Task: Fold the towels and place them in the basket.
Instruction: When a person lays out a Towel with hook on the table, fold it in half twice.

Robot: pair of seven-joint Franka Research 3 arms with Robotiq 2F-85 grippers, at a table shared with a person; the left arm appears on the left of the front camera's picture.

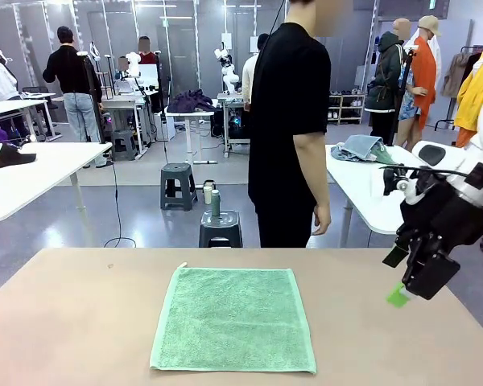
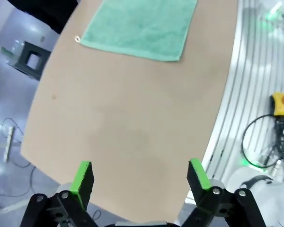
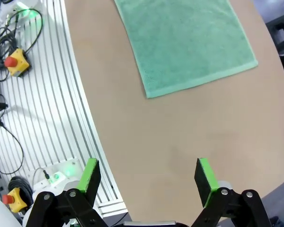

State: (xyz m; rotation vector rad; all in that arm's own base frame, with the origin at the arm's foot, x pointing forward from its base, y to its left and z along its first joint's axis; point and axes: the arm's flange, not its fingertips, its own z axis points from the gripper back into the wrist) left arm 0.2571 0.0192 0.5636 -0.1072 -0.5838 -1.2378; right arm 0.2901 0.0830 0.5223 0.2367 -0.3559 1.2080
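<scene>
Left pincer (image 2: 139, 172): wide open, holding nothing. It hangs over a bare part of the worktop (image 1: 80, 322), well apart from the towel (image 1: 233, 318).
Right pincer (image 3: 146, 172): wide open too, holding nothing. It hangs up in the air over the right side of the worktop, off to the side of the towel.
Towel: one mint-green towel lies flat and spread out in the middle of the worktop, close to the far edge. It is not folded yet.
Little loop (image 1: 183, 265): it sticks out at the towel's far left corner.
Person (image 1: 290, 121): stands at the far side with an arm hanging down, not touching the towel.
How it will feel: I think it is soft, light and floppy. It cannot break. It will droop if held by one spot. The fluffy cloth should not slip from the green pads.
Where to grab: the two near corners look best, one for each pincer. Pinch right at the hem, because the cloth lies flat on the worktop.
Watch out: grabbing the middle would bunch it up. Lifting one corner higher could make a crooked fold.
</scene>
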